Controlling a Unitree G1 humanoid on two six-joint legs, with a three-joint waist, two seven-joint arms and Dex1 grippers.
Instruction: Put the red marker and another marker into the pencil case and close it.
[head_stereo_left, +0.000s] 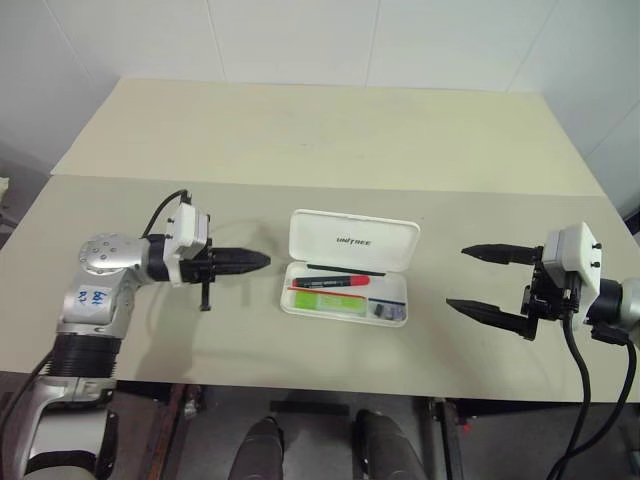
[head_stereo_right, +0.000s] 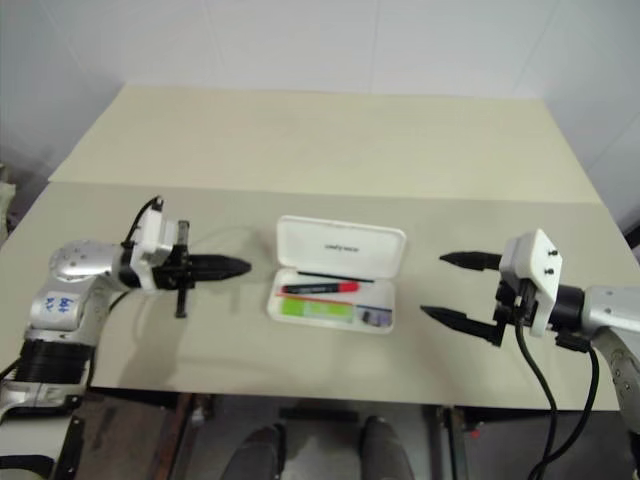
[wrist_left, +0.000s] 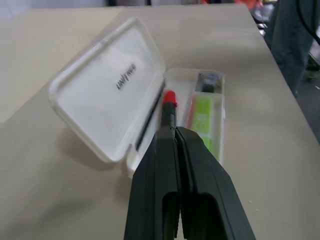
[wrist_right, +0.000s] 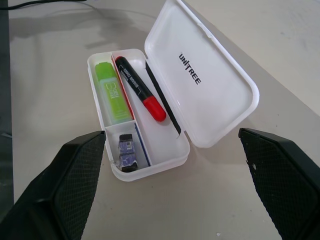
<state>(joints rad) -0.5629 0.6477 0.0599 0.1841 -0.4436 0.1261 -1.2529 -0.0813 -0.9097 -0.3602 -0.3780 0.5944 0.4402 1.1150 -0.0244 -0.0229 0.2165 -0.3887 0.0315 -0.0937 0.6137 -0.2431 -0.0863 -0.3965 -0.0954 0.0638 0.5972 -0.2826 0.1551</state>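
Pencil case (head_stereo_left: 350, 240) lies open at the table's (head_stereo_left: 300, 130) middle, lid propped up, red marker (wrist_right: 140, 95) and green highlighter (wrist_right: 112, 95) inside; left gripper (head_stereo_left: 262, 260), fingers together and empty, points at it, right gripper (head_stereo_left: 468, 278) spread wide nearby

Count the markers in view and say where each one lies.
2. The red marker lies in the long compartment of the open pencil case, next to the lid. The green highlighter lies in the compartment beside it. Nothing seems to hide another.
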